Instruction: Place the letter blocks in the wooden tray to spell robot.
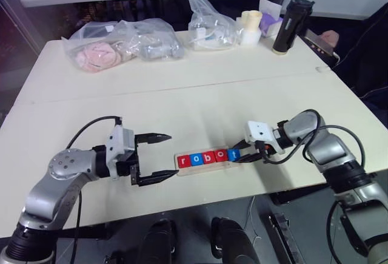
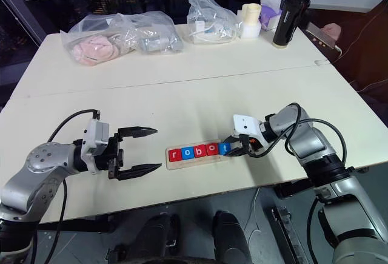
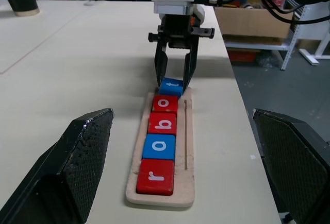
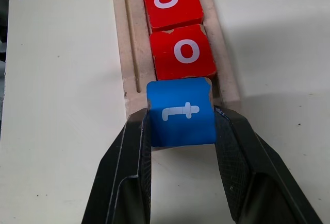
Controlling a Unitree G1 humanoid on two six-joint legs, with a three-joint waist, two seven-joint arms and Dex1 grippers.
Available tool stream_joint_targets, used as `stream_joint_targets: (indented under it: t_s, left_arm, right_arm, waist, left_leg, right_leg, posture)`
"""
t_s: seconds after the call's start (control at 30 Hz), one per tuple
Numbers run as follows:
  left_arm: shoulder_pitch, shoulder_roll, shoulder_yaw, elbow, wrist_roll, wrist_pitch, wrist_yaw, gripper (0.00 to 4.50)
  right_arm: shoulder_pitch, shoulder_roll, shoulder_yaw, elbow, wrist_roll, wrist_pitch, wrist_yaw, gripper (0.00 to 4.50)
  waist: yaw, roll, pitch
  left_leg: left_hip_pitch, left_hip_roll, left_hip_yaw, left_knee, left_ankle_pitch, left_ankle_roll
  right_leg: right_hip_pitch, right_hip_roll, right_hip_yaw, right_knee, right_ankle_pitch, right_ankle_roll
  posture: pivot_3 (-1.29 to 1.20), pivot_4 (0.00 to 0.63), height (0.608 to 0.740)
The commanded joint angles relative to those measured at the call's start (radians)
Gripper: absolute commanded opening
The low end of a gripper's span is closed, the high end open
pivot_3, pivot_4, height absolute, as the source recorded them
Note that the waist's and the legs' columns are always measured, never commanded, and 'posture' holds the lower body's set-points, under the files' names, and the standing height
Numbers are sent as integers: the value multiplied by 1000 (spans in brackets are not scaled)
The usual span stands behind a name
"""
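Note:
The wooden tray (image 1: 201, 167) lies near the table's front edge. It holds the letter blocks in a row: red r (image 3: 155, 176), blue o (image 3: 159, 147), red b (image 3: 163, 123), red o (image 3: 165, 103) and blue t (image 4: 180, 112). My right gripper (image 1: 241, 155) is shut on the t block at the tray's right end, one finger (image 4: 131, 152) on each side of it. The t block is within the tray's end edge. My left gripper (image 1: 171, 155) stands open just left of the tray, holding nothing.
Clear plastic bags (image 1: 124, 45) with soft items lie along the table's far side. Beside them are a white roll (image 1: 250, 26), a purple box (image 1: 271, 24) and a black bottle (image 1: 288, 26). A person's hand (image 1: 330, 36) rests at the far right corner.

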Motion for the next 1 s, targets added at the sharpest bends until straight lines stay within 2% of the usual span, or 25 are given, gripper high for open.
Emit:
stream_joint_targets:
  t_s: [0.03, 0.7, 0.9, 0.93, 1.0]
  left_arm:
    - [-2, 9, 17, -43, -6, -9, 6, 4500]
    - [-5, 10, 15, -47, -9, -2, 16, 4500]
    - [-2, 10, 15, -53, -11, 0, 18, 4500]
    - [0, 11, 15, -53, -11, 0, 18, 4500]
    - [2, 12, 17, -55, -13, 3, 18, 4500]
  right_arm:
    - [-25, 8, -2, -15, 3, -8, 1, 1131]
    - [-39, 34, 15, 12, -29, -26, -5, 1131]
    - [-47, 36, 18, 10, -34, -37, -7, 4164]
    - [-48, 33, 16, 2, -32, -33, -5, 4425]
    - [-48, 23, 7, -19, -25, -23, -3, 4425]
  waist:
    - [0, 0, 0]
    - [0, 0, 0]
    - [0, 0, 0]
    - [0, 0, 0]
    - [0, 0, 0]
  left_leg:
    - [0, 0, 0, 0, 0, 0]
    - [0, 0, 0, 0, 0, 0]
    - [0, 0, 0, 0, 0, 0]
    - [0, 0, 0, 0, 0, 0]
    - [0, 0, 0, 0, 0, 0]
  right_leg:
    - [0, 0, 0, 0, 0, 0]
    - [0, 0, 0, 0, 0, 0]
    - [0, 0, 0, 0, 0, 0]
    - [0, 0, 0, 0, 0, 0]
    - [0, 0, 0, 0, 0, 0]
  posture:
    - [0, 150, 740]
    - [0, 150, 740]
    - [0, 150, 740]
    - [0, 150, 740]
    - [0, 150, 740]
